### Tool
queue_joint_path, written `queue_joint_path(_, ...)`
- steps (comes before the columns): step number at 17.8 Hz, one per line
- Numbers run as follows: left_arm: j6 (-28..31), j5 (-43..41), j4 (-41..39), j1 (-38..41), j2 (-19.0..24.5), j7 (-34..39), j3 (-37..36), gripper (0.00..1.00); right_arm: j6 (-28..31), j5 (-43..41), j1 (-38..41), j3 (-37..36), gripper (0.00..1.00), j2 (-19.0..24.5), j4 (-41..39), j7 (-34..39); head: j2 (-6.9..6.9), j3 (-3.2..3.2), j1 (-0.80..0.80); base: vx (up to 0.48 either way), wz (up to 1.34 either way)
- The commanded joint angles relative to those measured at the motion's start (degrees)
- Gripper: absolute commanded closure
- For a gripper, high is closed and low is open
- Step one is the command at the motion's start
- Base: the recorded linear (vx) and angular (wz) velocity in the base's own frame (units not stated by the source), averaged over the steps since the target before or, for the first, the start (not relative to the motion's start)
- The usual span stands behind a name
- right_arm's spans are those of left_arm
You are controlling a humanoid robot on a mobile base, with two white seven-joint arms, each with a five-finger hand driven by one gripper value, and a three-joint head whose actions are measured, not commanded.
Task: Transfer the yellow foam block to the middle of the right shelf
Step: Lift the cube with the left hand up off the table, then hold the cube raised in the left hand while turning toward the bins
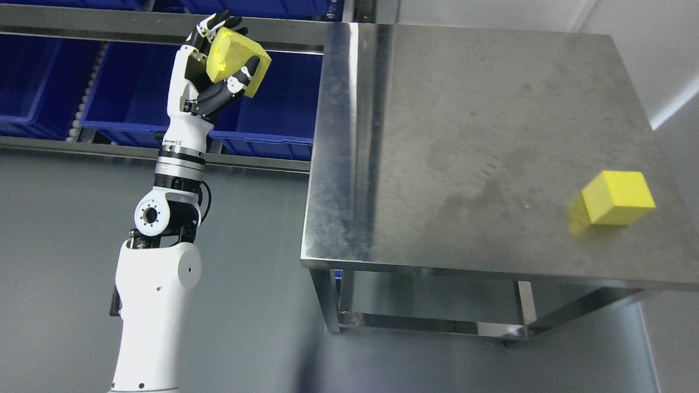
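My left hand (221,52) is raised high at the upper left, its fingers curled around a yellow foam block (236,60). The block is held tilted in front of the blue bins on the shelf rack. A second yellow foam block (618,197) rests upright on the steel table (464,142), near its right edge. My white left arm (158,273) rises from the bottom left. The right arm does not show.
A shelf rack with metal rails (142,24) holds several blue bins (136,93) across the upper left. The steel table's left edge (322,136) stands close to the right of my raised hand. Grey floor lies below.
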Motion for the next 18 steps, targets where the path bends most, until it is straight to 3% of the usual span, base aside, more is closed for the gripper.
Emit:
queue_joint_path(1, 0.5, 0.5, -3.4, 2.8, 0.5, 0.0, 2.2, 0.46, 0.0, 0.2, 0.1, 0.0, 0.0, -1.0, -1.0, 0.0, 0.0, 0.0, 0.0, 0.011, 0.67)
queue_joint_path(18, 3.9, 0.5, -5.2, 3.1, 0.5, 0.1, 5.6, 0.46, 0.0, 0.2, 0.1, 0.0, 0.0, -1.0, -1.0, 0.0, 0.0, 0.0, 0.0, 0.019, 1.0)
